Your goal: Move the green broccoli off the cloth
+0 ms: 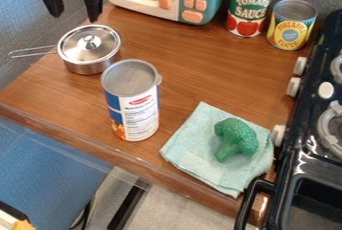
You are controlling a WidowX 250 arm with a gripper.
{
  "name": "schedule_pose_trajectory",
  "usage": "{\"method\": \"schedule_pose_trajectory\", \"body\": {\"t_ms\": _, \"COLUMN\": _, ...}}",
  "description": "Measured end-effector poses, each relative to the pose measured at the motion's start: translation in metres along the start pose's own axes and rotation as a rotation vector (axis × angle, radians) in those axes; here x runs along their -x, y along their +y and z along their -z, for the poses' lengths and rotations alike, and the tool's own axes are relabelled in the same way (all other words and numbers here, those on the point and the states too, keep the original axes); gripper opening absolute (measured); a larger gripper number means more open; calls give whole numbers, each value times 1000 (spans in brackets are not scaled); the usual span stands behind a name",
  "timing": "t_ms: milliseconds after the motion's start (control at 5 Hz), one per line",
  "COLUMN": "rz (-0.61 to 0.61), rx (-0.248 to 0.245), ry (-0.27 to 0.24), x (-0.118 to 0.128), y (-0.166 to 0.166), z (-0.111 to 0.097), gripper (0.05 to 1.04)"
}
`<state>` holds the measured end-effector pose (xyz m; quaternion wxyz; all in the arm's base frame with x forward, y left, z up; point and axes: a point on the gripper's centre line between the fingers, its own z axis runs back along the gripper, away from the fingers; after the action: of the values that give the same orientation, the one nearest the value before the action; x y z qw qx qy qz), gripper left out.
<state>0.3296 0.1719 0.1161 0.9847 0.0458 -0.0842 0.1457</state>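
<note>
Claw [76,16] hangs spread and empty, well apart from the broccoli [237,138] on the cloth [192,141].

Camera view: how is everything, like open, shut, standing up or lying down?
Gripper, open
Pot, lid on
Broccoli, lying on cloth
Cloth, spread out
Blue-and-white can, upright
Red can, upright
Yellow can, upright
Toy microwave, can't tell if shut

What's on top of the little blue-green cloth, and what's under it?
The green broccoli lies on top of the cloth. The cloth covers part of the wooden counter, so I can't see whether anything is under it.
</note>
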Motion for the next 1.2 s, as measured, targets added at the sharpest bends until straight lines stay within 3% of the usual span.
{"method": "schedule_pose_trajectory", "body": {"t_ms": 400, "rz": 43, "rx": 35, "ry": 44, "x": 2, "y": -22, "z": 11, "gripper": 1001}}
{"method": "schedule_pose_trajectory", "body": {"t_ms": 600, "rz": 93, "rx": 50, "ry": 28, "x": -5, "y": -45, "z": 6, "gripper": 1001}}
{"method": "schedule_pose_trajectory", "body": {"t_ms": 800, "rz": 181, "rx": 75, "ry": -29, "x": -8, "y": -81, "z": -19, "gripper": 1001}}
{"method": "schedule_pose_trajectory", "body": {"t_ms": 1000, "rz": 305, "rx": 109, "ry": -94, "x": 6, "y": -124, "z": -51, "gripper": 1001}}
{"method": "schedule_pose_trajectory", "body": {"t_ms": 1200, "rz": 426, "rx": 128, "ry": -111, "x": 36, "y": -164, "z": -64, "gripper": 1001}}
